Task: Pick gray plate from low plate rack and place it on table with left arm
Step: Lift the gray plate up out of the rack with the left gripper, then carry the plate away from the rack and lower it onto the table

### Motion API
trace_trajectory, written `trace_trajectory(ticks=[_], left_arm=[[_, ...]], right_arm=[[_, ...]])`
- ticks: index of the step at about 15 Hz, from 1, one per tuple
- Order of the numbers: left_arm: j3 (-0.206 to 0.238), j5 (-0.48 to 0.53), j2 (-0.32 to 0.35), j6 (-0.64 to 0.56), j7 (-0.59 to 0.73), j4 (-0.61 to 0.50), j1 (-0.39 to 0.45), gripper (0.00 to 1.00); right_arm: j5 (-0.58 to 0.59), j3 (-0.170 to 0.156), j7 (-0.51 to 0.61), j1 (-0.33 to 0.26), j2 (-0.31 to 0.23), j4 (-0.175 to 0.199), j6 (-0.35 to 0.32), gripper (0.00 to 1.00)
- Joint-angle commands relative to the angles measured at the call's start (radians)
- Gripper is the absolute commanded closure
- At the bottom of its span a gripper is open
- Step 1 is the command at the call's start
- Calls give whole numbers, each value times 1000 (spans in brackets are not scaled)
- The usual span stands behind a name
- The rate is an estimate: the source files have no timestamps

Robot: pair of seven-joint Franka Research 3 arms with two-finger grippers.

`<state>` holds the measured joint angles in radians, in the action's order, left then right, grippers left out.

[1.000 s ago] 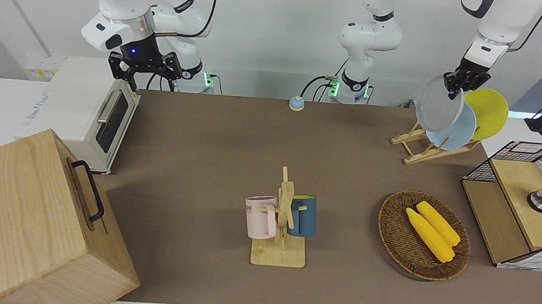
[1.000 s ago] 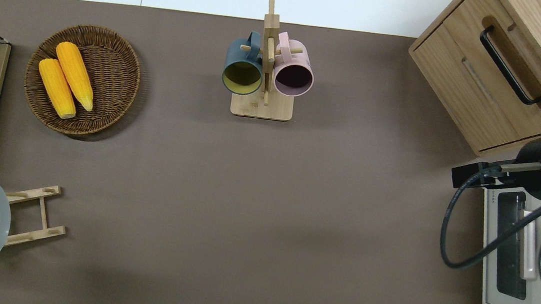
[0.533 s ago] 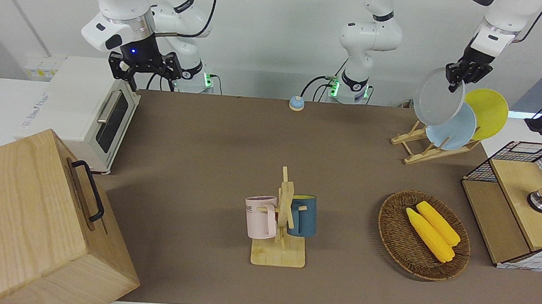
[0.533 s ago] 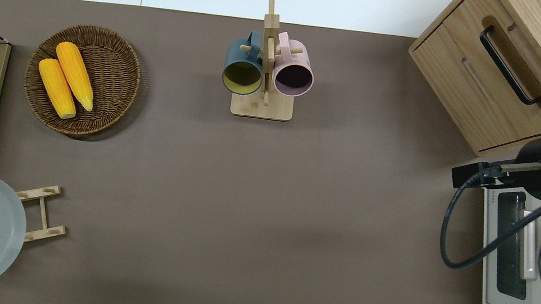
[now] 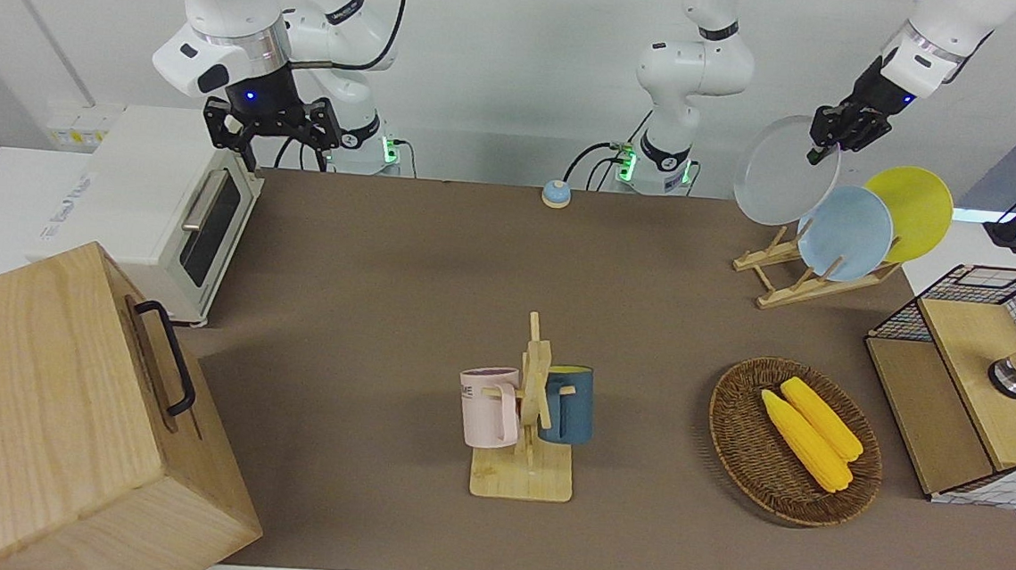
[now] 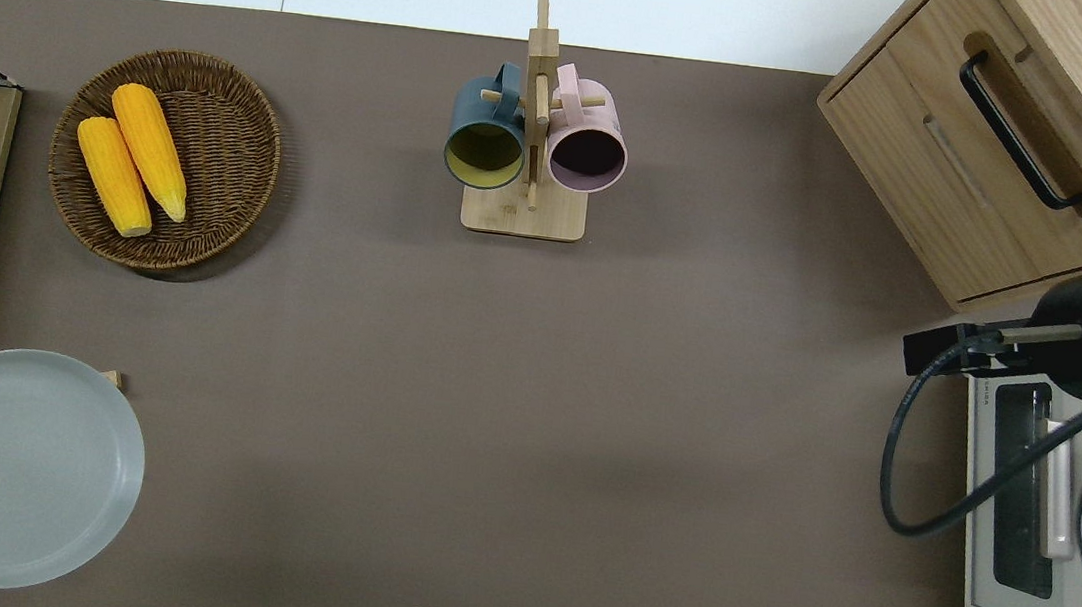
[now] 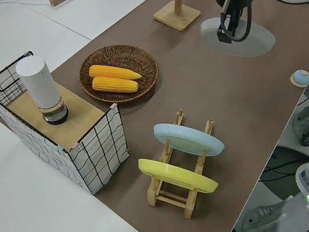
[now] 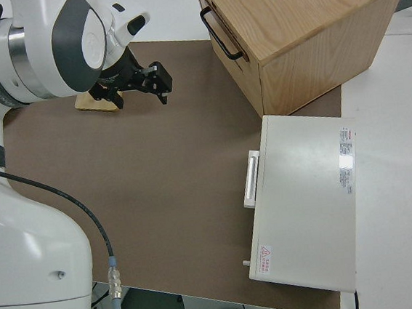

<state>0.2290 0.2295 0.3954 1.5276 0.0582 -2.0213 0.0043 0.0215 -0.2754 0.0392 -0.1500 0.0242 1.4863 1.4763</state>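
Gripping gray plate (image 5: 784,170), left tool (image 5: 827,137) — brown table (image 5: 400,295)

The gray plate (image 5: 784,171), round, shallow and plain, is hanging in the air with its rim pinched between the fingers of the left gripper (image 5: 825,143), the rest of it spreading away from the fingertips, tilted. The low plate rack (image 7: 183,177), light wood with slanted pegs, is sitting on the table (image 5: 401,278) below the fingers, apart from the plate they are clamping.
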Motion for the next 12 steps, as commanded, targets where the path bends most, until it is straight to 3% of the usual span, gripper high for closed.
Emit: trace_trajectory(ticks=[1, 7, 12], left_arm=[[15, 128, -13, -9, -6, -48, -10, 1000], [10, 209, -12, 34, 93, -149, -9, 1000], [12, 218, -7, 120, 176, -255, -1, 1000]], right_arm=[[2, -18, 13, -19, -3, -9, -13, 17], [2, -18, 13, -19, -3, -9, -13, 17], [2, -18, 13, -19, -3, -9, -14, 17]])
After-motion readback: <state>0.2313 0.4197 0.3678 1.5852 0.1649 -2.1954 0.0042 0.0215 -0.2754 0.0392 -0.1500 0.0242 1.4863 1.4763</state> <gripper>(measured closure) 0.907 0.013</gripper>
